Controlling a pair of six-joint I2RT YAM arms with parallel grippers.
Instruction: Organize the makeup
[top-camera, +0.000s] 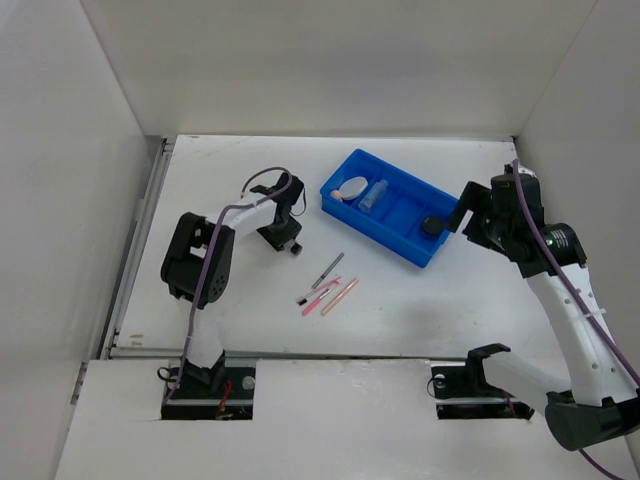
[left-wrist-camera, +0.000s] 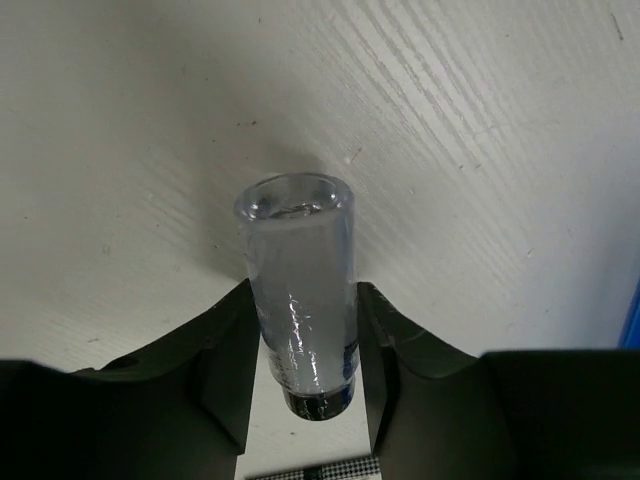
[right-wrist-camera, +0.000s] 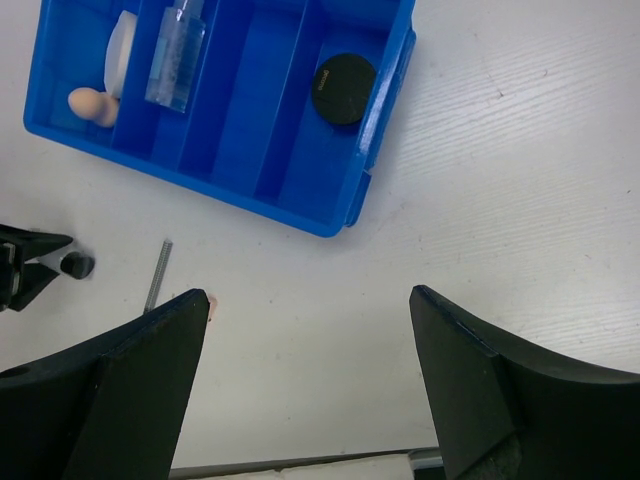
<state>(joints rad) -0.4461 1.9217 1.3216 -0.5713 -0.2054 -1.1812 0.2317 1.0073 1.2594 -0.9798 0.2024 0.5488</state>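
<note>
Vial, clear, dark-capped, lies on the white table, pinched between the left gripper fingers! Right gripper hangs wide apart, near the blue tray.

Robot lab cell: white panel walls, white table.

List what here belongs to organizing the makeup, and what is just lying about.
Belongs to the job:
- clear vial, gripped by the left gripper
- second vial, sponge and black compact, in the blue tray
- brush and pink sticks, loose on the table

Just there:
- white table
- enclosure walls
</note>
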